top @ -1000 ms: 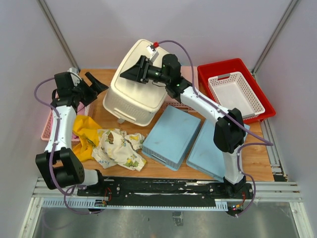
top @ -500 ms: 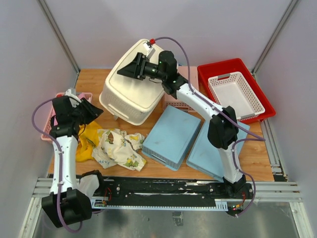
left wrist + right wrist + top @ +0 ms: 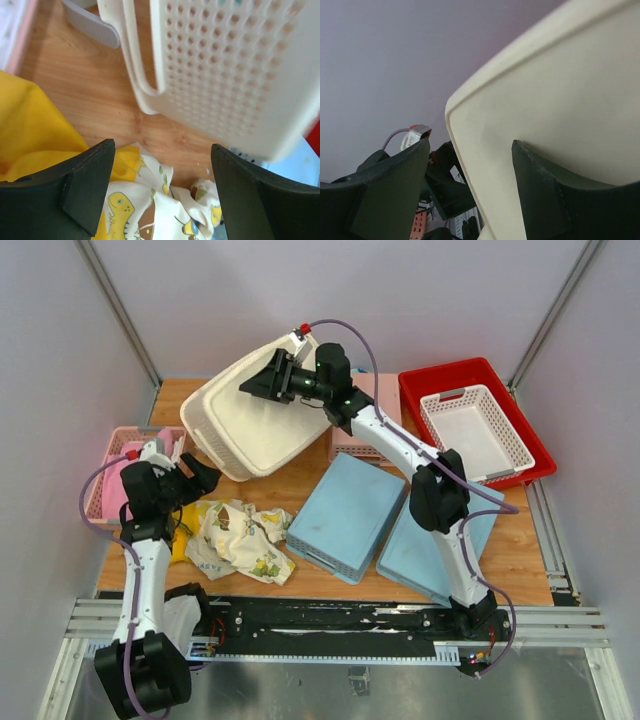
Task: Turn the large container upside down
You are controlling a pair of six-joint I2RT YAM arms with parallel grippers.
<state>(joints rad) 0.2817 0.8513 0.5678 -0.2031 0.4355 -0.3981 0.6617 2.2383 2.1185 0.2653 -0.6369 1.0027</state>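
Tub (image 3: 250, 430) at far left-centre of the worktop (image 3: 520, 560), tipped steeply: one rim edge low at the near left, the far side lifted, the smooth broad face turned up and right. Cannot tell whether the low rim touches the wood.

Right claw (image 3: 258, 380) up at the raised far edge, fingers spread wide with the tub's rounded corner between them in the wrist view (image 3: 470, 145). No clamping seen; more likely a push than a grip. Left claw (image 3: 195, 483) wide and empty, low at the near left over the cloths, looking slantwise down, the perforated wall in the upper part of its view.

To do the tipping well:
- Pivot on the low rim; drive the raised edge over in one slow arc, not a shove.
- Stay high on the wall, where leverage is best and the smooth plastic is least likely to slide off the fingers.
- Ease off once the weight passes the pivot, or expect a drop and a skid.
- Mind the landing side: pink basket (image 3: 105, 465), yellow cloth (image 3: 30, 130) and printed cloth (image 3: 240, 535) just beside the rim, likely to catch under it.
- Pull the left claw clear, or use it to steady the low rim.

No brand, label or writing readable anywhere. Only cartoon animals on the printed cloth, and a small red-and-white piece at the right wrist, too small to make out.
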